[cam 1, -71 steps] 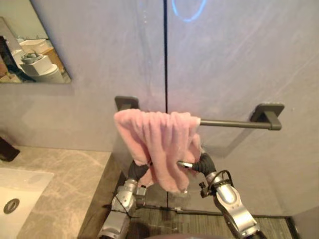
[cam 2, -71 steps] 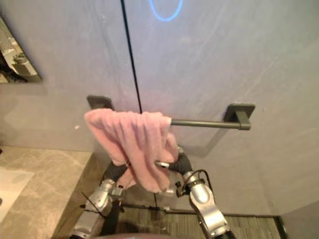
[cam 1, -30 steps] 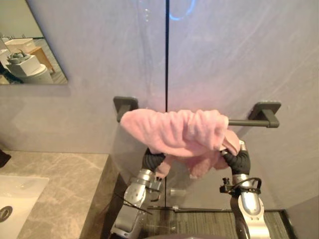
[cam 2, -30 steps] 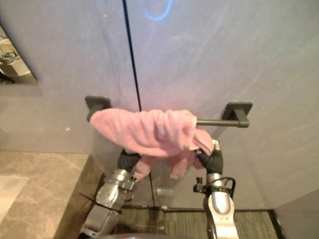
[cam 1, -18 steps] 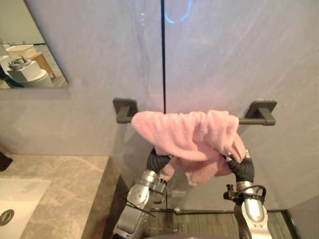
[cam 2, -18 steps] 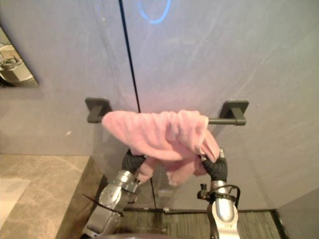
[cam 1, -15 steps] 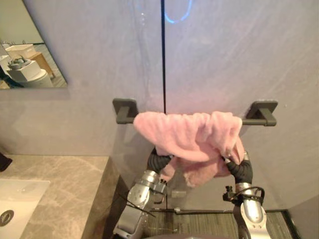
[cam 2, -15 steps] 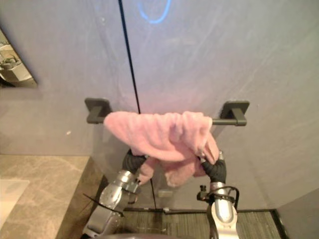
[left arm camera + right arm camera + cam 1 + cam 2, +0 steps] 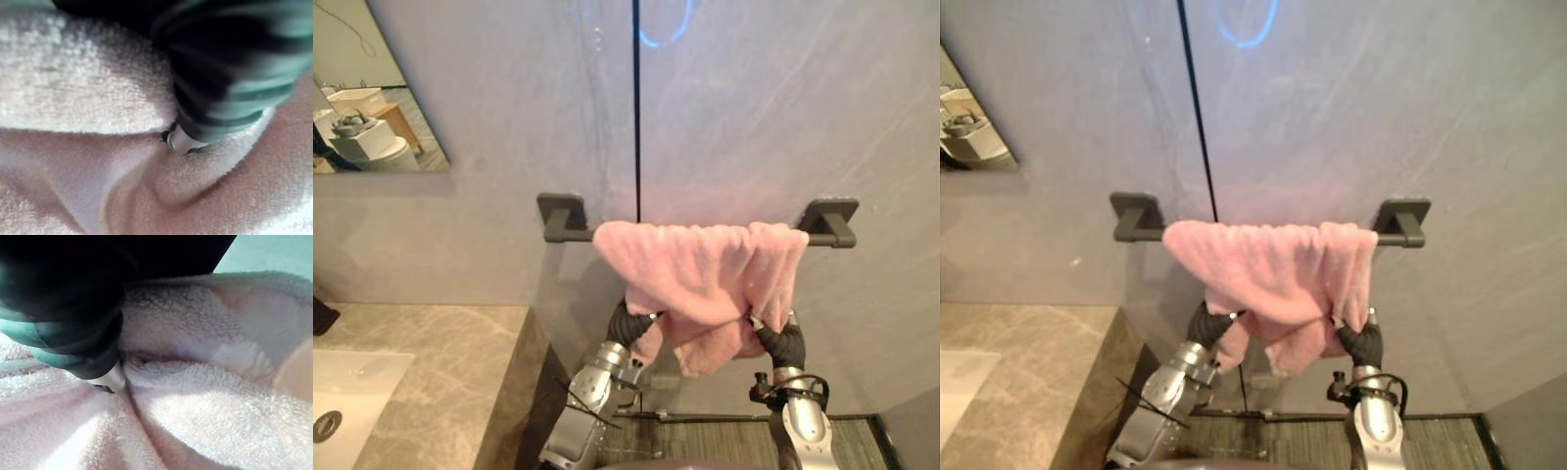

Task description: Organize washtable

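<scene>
A fluffy pink terry towel hangs bunched over a dark grey metal towel bar fixed by two square brackets to a smooth grey wall; the cloth covers the bar's middle, leaving a short bare length by each bracket; its folds sag lower in the middle. The left hand is raised beneath the towel's lower left edge, its dark ribbed cover touching the cloth and the rest buried in the folds; it clasps the towel. The right hand is tucked up under the right hanging end in the same way, and it clasps the towel too. To the lower left lies a grey-beige marble counter with a white sink basin set in it; a frameless mirror hangs on the wall above.
</scene>
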Motion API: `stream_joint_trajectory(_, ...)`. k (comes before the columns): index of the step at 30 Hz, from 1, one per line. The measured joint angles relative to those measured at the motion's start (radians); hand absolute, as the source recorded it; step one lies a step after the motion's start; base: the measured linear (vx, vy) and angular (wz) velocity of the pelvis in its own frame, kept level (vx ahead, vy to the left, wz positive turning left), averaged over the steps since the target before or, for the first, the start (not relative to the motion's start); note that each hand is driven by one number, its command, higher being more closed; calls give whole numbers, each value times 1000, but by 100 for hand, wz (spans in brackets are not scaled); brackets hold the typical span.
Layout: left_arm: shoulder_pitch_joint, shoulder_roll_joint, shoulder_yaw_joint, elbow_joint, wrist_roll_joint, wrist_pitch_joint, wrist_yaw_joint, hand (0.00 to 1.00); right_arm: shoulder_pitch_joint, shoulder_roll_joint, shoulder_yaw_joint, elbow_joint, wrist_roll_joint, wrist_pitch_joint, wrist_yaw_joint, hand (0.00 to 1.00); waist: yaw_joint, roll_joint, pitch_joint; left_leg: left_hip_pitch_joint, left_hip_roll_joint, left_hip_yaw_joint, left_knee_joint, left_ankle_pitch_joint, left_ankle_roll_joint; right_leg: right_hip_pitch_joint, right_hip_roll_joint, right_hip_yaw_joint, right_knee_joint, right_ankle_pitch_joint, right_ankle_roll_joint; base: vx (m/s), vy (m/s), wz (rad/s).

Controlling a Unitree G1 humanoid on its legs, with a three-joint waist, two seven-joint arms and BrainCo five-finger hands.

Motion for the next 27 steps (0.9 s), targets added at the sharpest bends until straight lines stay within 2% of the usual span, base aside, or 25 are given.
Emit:
stream_joint_trajectory(3,0,-1,1,21,0,0,0,100,-13,1,-2,27,0,-7,0,100,0,-2,-2,0,0,0,0,0,0,0,0,0,0,0,0,0,0,0)
stream_joint_trajectory(4,0,-1,1,32,0,0,0,100,-16,3,-4,35,0,-8,0,0,0,-3,-4,0,0,0,0,0,0,0,0,-1,0,0,0,0,0,0)
stream_joint_trajectory(5,1,-1,2,37,0,1,1,0,-17,7,-6,42,0,-10,0,0,0,-4,-5,0,0,-1,0,0,0,0,0,-1,0,0,0,0,0,0)
stream_joint_trajectory(17,27,-15,81,119,0,2,29,0,-27,19,-23,179,0,0,-3,0,3,-8,-9,-1,-1,-10,-1,0,0,0,-1,-4,0,-1,0,0,0,0)
stream_joint_trajectory(19,50,-19,92,122,-1,3,42,0,-6,27,-23,204,0,14,-6,0,3,-8,-8,-1,-1,-11,-1,0,0,0,-1,-5,0,-3,0,0,0,0)
stream_joint_trajectory(22,86,-21,102,122,-24,8,45,0,75,41,-23,236,0,46,-19,0,25,-8,-8,-1,-1,-11,0,0,0,2,-2,-8,1,-6,0,0,0,0)
stream_joint_trajectory(27,180,-21,146,85,-81,9,49,0,165,64,-50,200,1,49,-31,0,25,-15,-6,2,-1,-11,5,-12,-6,5,-7,-22,14,-19,2,1,-5,4)
